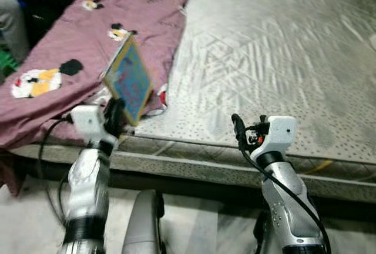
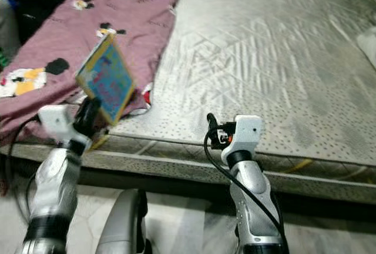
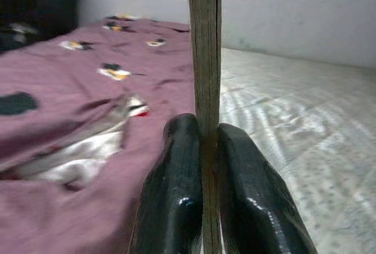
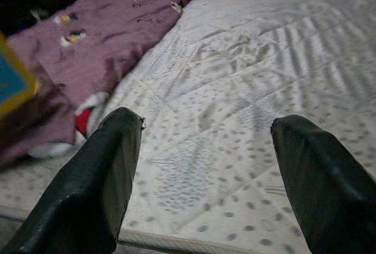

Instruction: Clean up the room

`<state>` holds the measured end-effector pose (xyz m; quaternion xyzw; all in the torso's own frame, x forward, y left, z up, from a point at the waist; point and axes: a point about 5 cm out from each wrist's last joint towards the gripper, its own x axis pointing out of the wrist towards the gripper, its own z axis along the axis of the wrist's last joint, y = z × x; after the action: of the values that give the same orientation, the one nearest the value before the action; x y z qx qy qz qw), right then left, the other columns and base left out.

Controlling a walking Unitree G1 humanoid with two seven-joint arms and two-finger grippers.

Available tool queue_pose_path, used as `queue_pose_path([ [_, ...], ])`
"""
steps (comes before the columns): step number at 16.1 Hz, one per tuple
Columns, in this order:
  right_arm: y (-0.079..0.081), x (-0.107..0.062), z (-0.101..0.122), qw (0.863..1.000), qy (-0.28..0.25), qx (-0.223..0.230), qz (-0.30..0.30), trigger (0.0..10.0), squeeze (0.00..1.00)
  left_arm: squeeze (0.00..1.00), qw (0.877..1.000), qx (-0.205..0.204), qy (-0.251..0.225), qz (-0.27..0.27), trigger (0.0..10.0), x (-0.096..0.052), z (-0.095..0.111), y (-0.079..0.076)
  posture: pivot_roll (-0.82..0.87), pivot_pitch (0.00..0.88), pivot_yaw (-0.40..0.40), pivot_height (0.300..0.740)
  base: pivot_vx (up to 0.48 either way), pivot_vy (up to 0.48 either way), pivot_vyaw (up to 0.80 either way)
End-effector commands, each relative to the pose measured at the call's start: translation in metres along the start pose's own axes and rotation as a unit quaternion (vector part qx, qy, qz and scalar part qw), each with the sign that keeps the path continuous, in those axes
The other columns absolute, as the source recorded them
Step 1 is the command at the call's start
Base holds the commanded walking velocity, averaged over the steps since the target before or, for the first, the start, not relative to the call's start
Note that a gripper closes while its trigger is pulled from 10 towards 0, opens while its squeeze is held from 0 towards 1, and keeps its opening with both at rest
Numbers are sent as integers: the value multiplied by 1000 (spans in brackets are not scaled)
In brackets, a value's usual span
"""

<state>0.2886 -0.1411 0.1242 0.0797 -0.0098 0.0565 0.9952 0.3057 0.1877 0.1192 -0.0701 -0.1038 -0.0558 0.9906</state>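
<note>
Head views first: left gripper (image 1: 117, 114) is raised over the near edge of the bed and holds a thin book (image 1: 129, 80) by its lower corner. The book has a blue cover with a yellow border and stands up from the fingers, tilted, its long side running up and away from the robot. It hangs above the spot where a purple blanket (image 1: 88, 42) with cartoon prints meets the bare mattress (image 1: 270, 54). Right gripper (image 1: 239, 131) is lifted to about the same height, near the mattress edge and well apart from the book, so the left arm is the one doing the carrying. Pale floor (image 1: 200, 224) shows below the bed frame, and a bit of someone's grey clothing sits at the far left edge.

Left wrist view: the two black fingers (image 3: 176, 189) are pressed together on the book's edge (image 3: 204, 60), which rises straight up between them, seen end-on. Purple blanket lies to one side, pale mattress to the other, and a plain wall (image 3: 305, 13) behind.

Right wrist view: its fingers (image 4: 100, 183) are spread wide with nothing between them, pointing across the dotted, quilted mattress (image 4: 252, 89). A corner of the book (image 4: 12, 86) shows over the blanket.

I judge that the book now has to be carried off or set down somewhere tidy.
</note>
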Motion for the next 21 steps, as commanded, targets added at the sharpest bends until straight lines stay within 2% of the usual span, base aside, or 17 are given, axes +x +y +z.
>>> queue_pose_path([
  [1, -2, -1, -4, 1000, 9, 19, -4, 10000, 0, 0, 1000, 22, -6, -5, 0, -5, 4, -5, 11, 0, 56, 536, 0, 0, 0],
  [3, -3, -1, -3, 999, 2, 46, -14, 10000, 0, 0, 999, 31, 10, 16, 0, -19, -4, -4, 16, 0, 52, 536, 0, 0, 0],
  [4, -1, -3, -3, 997, -5, 73, -12, 10000, 0, 0, 999, 35, 15, 22, 0, -25, -5, -9, 21, 0, 54, 536, 0, 0, 0],
  [6, 10, -1, -4, 997, -10, 79, 9, 10000, 0, 0, 999, 38, 27, 20, 0, -26, -3, -22, 26, 0, 62, 556, 0, 0, 0],
  [7, 12, 2, -2, 997, -15, 79, 12, 10000, 0, 0, 999, 36, 28, 18, 4000, -23, -1, -26, 27, 0, 63, 566, 0, 0, 0],
  [9, 13, 10, 5, 996, -28, 80, 16, 10000, 0, 0, 998, 48, 36, 22, 10000, -20, 3, -28, 22, 0, 66, 586, 0, 0, 0],
  [11, 10, 15, 10, 996, -36, 77, 13, 10000, 0, 0, 996, 56, 52, 37, 10000, -21, 1, -28, 19, 0, 69, 611, 0, 0, 0],
  [13, 5, 14, 10, 996, -38, 76, 4, 10000, 0, 0, 998, 18, 62, 24, 10000, -24, 0, -34, 22, 0, 71, 636, 0, 0, 0],
  [17, 5, 14, 8, 997, -37, 72, 2, 10000, 0, 0, 997, 35, 58, 19, 10000, -29, 4, -36, 27, 0, 69, 686, 0, 0, 0],
  [21, -2, 14, 10, 997, -38, 60, -12, 10000, 0, 0, 996, 54, 66, 21, 10000, -29, 2, -38, 24, 0, 65, 736, 0, 0, 0],
])
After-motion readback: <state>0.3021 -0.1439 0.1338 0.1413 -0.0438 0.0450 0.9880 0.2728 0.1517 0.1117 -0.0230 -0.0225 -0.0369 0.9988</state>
